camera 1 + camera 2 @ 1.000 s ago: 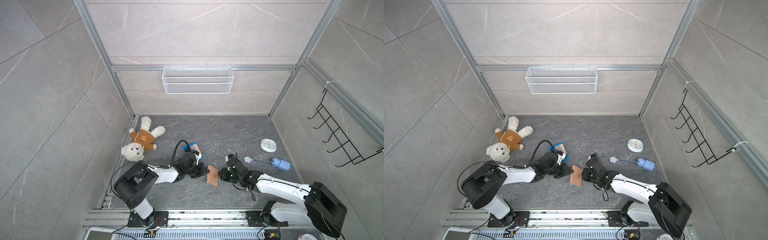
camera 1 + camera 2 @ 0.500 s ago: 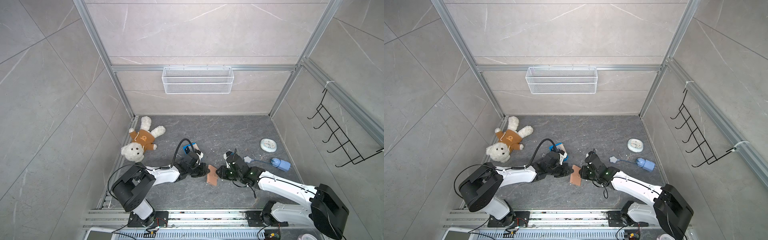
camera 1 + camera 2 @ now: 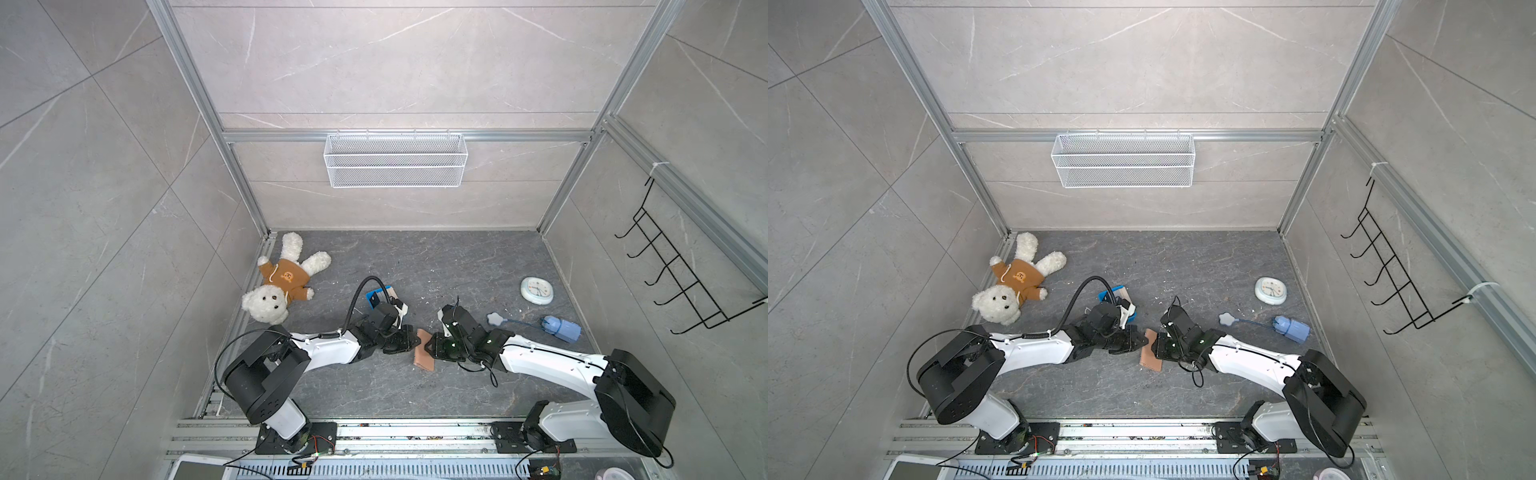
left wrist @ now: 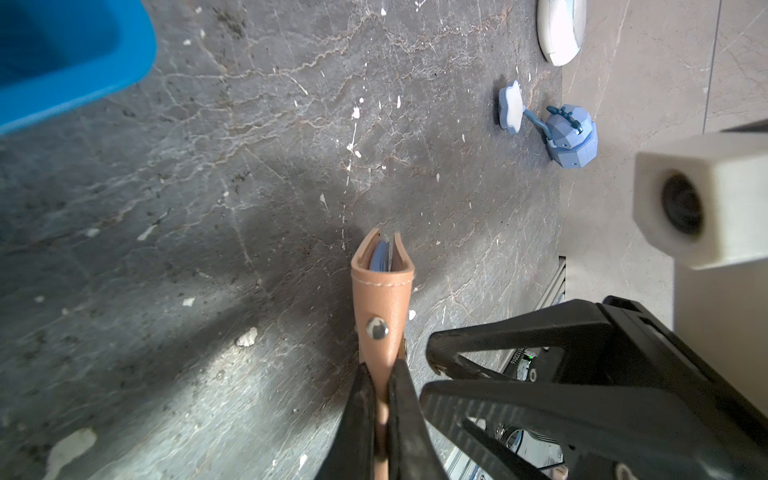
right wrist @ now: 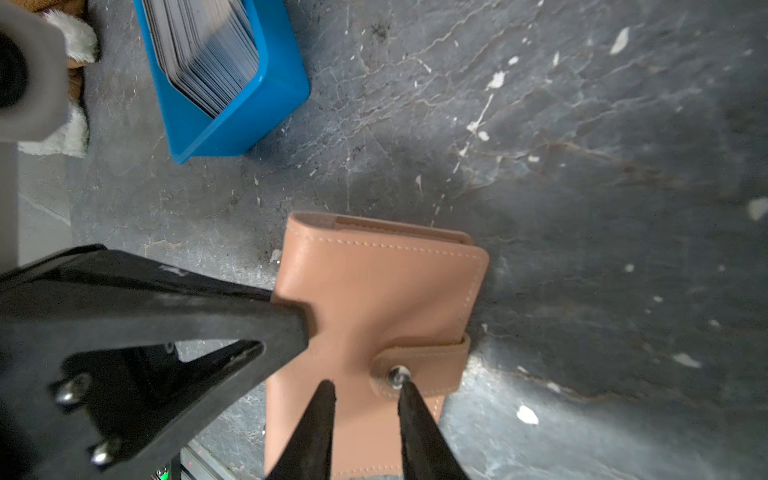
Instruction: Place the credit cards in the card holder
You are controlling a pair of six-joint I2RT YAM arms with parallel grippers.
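Tan and leather-like, the card holder (image 3: pixel 424 355) sits in both top views between the 2 grippers, near the middle of the grey stone tabletop (image 3: pixel 457 266). The left gripper (image 3: pixel 411 338) meets it from 1 side and the right gripper (image 3: pixel 432 345) from the other. A blue tray (image 3: pixel 379 296) lies just behind the left gripper's wrist, apart from the holder. Beyond both grippers the tabletop is bare up to the back wall. A teddy bear (image 3: pixel 276 291) lies well off the left gripper's outer side. A clock (image 3: pixel 537 290) and a blue toy (image 3: pixel 561 327) lie well off the right gripper's.

In the left wrist view the left gripper is clamped tight on the holder's edge, just short of the snap button (image 4: pixel 377 328). Bluish sleeves (image 4: pixel 380 257) show at the far end. Whether the holder touches the tabletop I cannot tell.

In the right wrist view the right gripper's jaws stand narrowly apart over the holder's face and grip nothing. 1 jaw tip is at the snap button on the fastened strap (image 5: pixel 419 365). The credit cards (image 5: pixel 208 50) stand stacked in the tray, ahead of this gripper and past the holder.

The task looks barely begun, with no card seen out of the tray and the strap yet to be undone. Room is tight where the 2 grippers crowd the holder, and the tray's walls hem in the cards.
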